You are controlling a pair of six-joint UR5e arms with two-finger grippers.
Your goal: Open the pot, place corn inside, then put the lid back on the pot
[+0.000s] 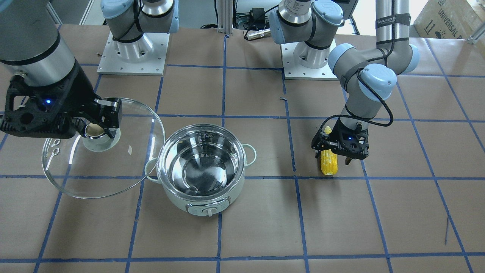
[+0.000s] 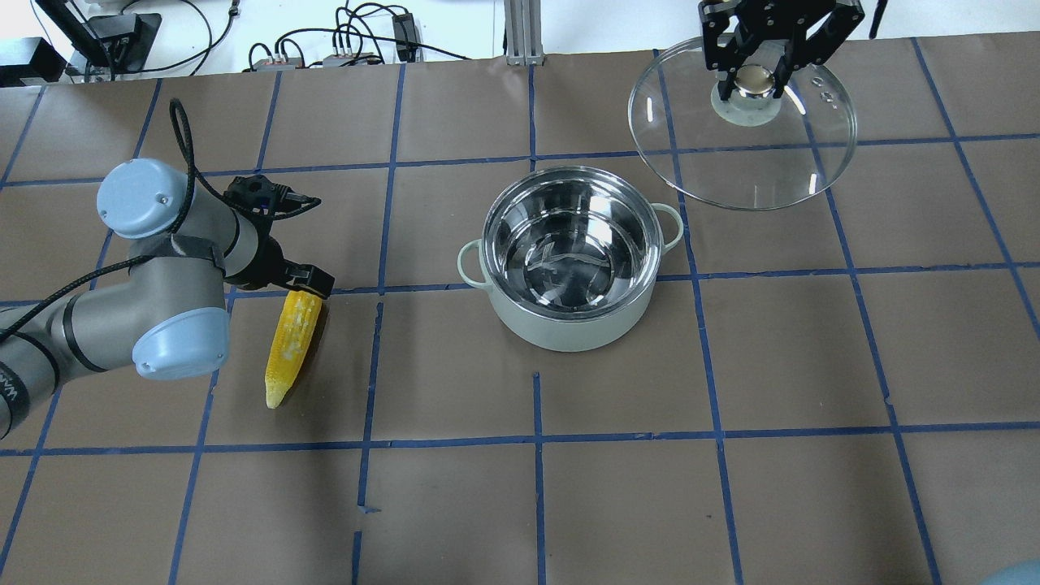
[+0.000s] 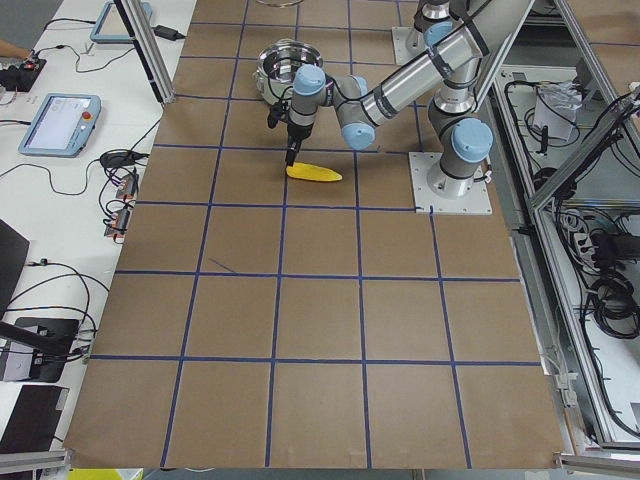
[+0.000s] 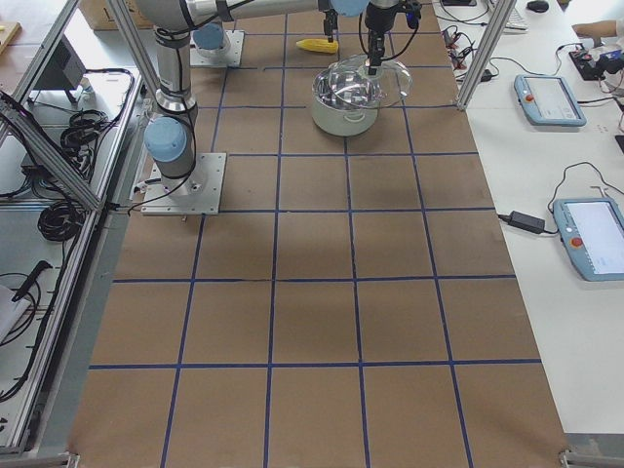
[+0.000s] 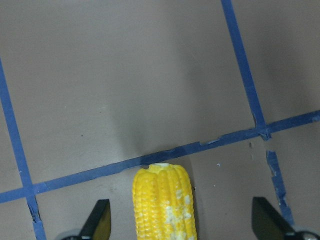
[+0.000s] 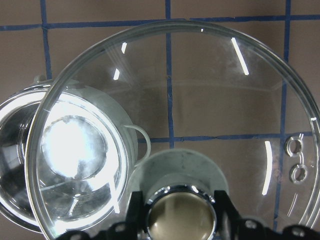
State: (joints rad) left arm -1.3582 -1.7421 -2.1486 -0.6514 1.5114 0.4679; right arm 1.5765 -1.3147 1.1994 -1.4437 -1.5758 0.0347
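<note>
The mint-green pot (image 2: 569, 329) stands open mid-table, its steel inside empty; it also shows in the front view (image 1: 204, 206). My right gripper (image 2: 754, 69) is shut on the gold knob (image 6: 182, 215) of the glass lid (image 2: 747, 162). It holds the lid in the air beside and beyond the pot, and the lid also shows in the front view (image 1: 113, 167). The yellow corn (image 2: 292, 345) lies flat on the table to the pot's left. My left gripper (image 5: 182, 222) is open and low over the corn's thick end (image 5: 162, 200), one finger on each side with a gap to the corn.
Brown paper with a blue tape grid covers the table. The two arm bases (image 1: 132, 49) (image 1: 308, 53) stand at the robot's edge. Cables and power boxes (image 2: 341, 49) lie along the far edge. Tablets (image 4: 546, 97) sit on the side bench.
</note>
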